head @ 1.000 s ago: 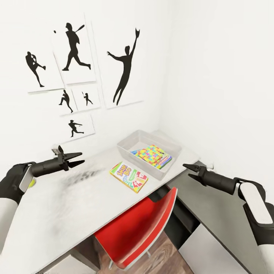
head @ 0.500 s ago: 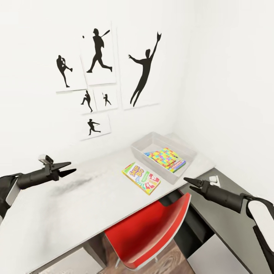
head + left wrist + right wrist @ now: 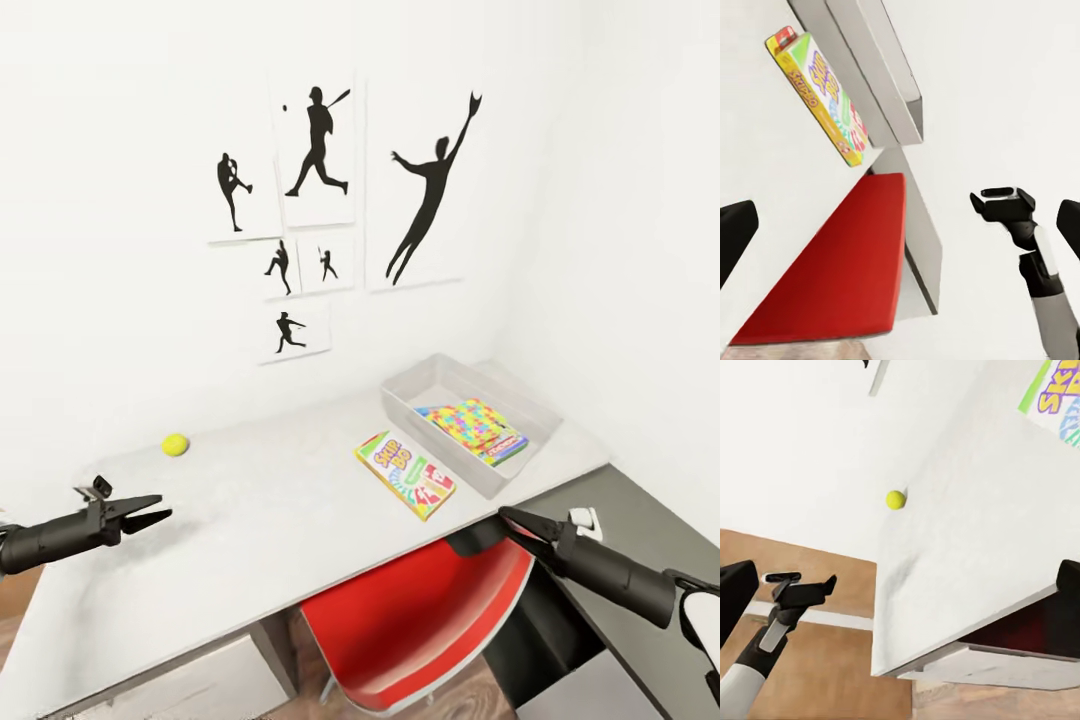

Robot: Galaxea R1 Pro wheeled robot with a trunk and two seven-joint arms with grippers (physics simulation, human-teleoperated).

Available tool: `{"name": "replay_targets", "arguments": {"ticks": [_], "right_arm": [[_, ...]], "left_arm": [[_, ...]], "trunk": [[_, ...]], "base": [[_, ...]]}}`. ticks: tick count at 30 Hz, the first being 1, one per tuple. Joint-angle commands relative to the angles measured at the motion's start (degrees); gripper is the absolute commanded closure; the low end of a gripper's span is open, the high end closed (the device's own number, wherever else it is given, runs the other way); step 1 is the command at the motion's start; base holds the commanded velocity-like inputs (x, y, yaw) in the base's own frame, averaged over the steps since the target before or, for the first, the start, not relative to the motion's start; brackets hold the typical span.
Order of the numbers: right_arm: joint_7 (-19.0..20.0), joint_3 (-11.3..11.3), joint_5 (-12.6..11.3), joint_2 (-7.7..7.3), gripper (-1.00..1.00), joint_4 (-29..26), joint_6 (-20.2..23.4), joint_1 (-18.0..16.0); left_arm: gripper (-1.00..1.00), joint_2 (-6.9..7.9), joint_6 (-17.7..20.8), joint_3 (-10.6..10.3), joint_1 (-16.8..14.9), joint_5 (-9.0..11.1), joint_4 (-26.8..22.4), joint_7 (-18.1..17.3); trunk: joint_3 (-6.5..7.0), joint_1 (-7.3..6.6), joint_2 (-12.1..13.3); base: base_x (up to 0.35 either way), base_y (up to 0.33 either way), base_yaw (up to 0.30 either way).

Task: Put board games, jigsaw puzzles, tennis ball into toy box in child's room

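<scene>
Left gripper (image 3: 150, 510) hovered over the table's (image 3: 260, 510) left end, jaws apart, empty. Right gripper (image 3: 512, 520) hung at the front edge above the red chair (image 3: 420, 620), jaws wide apart, empty. Tennis ball (image 3: 175, 444) lay near the wall. Skip-Bo box (image 3: 404, 475) lay just beside the toy box (image 3: 400, 400), which held a jigsaw puzzle (image 3: 468, 422) atop other flat boxes.

- Left gripper (image 3: 150, 509): fingers slightly parted, holding nothing, on a dark forearm reaching forward and level, low at the left.
- Right gripper (image 3: 512, 520): fingers wide apart, empty, its dark forearm angled up from a white upper arm.
</scene>
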Motion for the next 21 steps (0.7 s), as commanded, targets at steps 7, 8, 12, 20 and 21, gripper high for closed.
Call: {"name": "replay_targets", "arguments": {"ticks": [7,8,12,20,21], "right_arm": [[1.13,-0.22,0.46,0.14,-1.0,-0.08,0.22,0.23],[1.14,-0.22,0.46,0.15,-1.0,-0.05,0.22,0.23],[1.16,-0.23,0.5,0.32,-1.0,0.04,0.22,0.24],[1.01,-0.31,1.04,0.66,-1.0,0.42,0.22,0.24],[1.0,-0.31,1.05,0.67,-1.0,0.48,0.22,0.24]], "left_arm": [[-1.0,1.39,0.32,2.06,3.32,0.13,-0.66,-0.22],[-1.0,1.69,0.32,2.66,3.43,0.13,-0.74,-0.22],[-1.0,2.12,0.32,3.54,3.64,0.13,-0.84,-0.22],[-1.0,2.2,0.24,3.81,3.71,0.12,-0.87,-0.22],[-1.0,2.21,0.24,3.83,3.71,0.09,-0.87,-0.22]], "trunk": [[0.25,0.04,-0.11],[0.3,0.04,-0.11],[0.42,0.04,-0.11],[0.45,0.04,-0.11],[0.45,0.04,-0.11]], "base": [[0.0,0.0,0.244],[0.0,0.0,0.244],[0.0,0.0,0.201],[0.0,0.0,0.031],[0.0,0.0,0.003]]}}
